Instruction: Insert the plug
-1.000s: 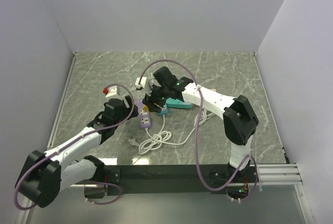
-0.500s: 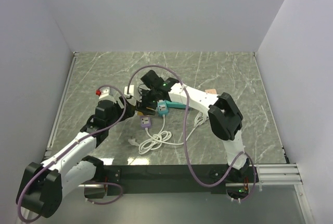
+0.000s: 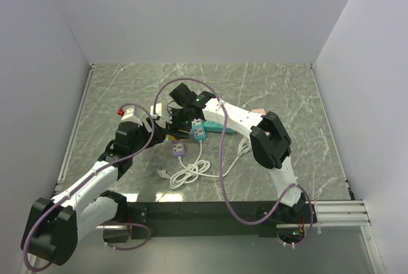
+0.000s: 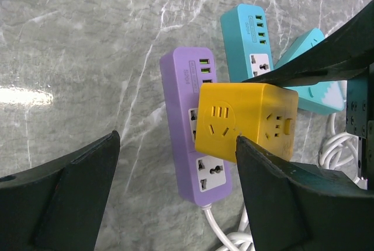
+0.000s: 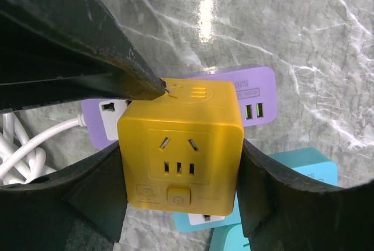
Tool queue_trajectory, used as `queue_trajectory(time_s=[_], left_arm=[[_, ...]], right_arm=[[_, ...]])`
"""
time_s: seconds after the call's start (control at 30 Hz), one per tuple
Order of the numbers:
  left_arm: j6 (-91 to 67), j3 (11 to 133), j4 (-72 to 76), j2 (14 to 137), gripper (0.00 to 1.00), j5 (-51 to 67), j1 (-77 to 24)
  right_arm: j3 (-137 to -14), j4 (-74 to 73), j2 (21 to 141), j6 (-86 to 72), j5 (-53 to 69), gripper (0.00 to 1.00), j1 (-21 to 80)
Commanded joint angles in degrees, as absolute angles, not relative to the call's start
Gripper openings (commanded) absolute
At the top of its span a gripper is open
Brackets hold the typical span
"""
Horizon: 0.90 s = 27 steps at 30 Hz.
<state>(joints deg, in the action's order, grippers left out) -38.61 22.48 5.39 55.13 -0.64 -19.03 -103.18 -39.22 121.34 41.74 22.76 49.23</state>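
Note:
My right gripper (image 5: pixel 181 152) is shut on a yellow cube socket (image 5: pixel 181 140) and holds it by its two sides above the power strips. The cube also shows in the left wrist view (image 4: pixel 245 119). My left gripper (image 4: pixel 178 137) is open, its jaws wide apart. One of its fingers (image 5: pixel 87 46) touches the cube's upper edge. Below lie a purple power strip (image 4: pixel 184 82) and a teal power strip (image 4: pixel 248 35). In the top view both grippers meet at the table's middle (image 3: pixel 173 129). I cannot make out a plug in either hand.
The purple strip's white cable (image 3: pixel 188 172) lies coiled toward the near edge, ending in a loose plug (image 3: pixel 162 173). A second teal block (image 4: pixel 318 70) lies beside the teal strip. A small white block (image 3: pixel 156 109) is part of the right gripper. Purple arm cables arch over the scene.
My right gripper has carried the yellow cube to the left, up to the left gripper. My left arm has turned a little.

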Motion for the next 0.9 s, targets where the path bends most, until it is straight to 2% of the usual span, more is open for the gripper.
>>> queue_trajectory(time_s=[0.0, 0.53, 0.87], left_arm=[[-37.71, 22.59, 7.82, 55.28, 0.86, 0.79, -18.55], [-37.27, 22.24, 9.05, 56.51, 0.87, 2.28, -17.05], [-37.00, 21.97, 9.05, 56.51, 0.87, 3.07, -16.96]], right_arm=[[-105.38, -42.19, 120.85, 43.15, 23.91, 0.00, 49.57], [-103.09, -42.28, 119.62, 42.63, 26.28, 0.00, 49.92], [-110.39, -46.85, 125.24, 44.12, 25.40, 0.00, 50.80]])
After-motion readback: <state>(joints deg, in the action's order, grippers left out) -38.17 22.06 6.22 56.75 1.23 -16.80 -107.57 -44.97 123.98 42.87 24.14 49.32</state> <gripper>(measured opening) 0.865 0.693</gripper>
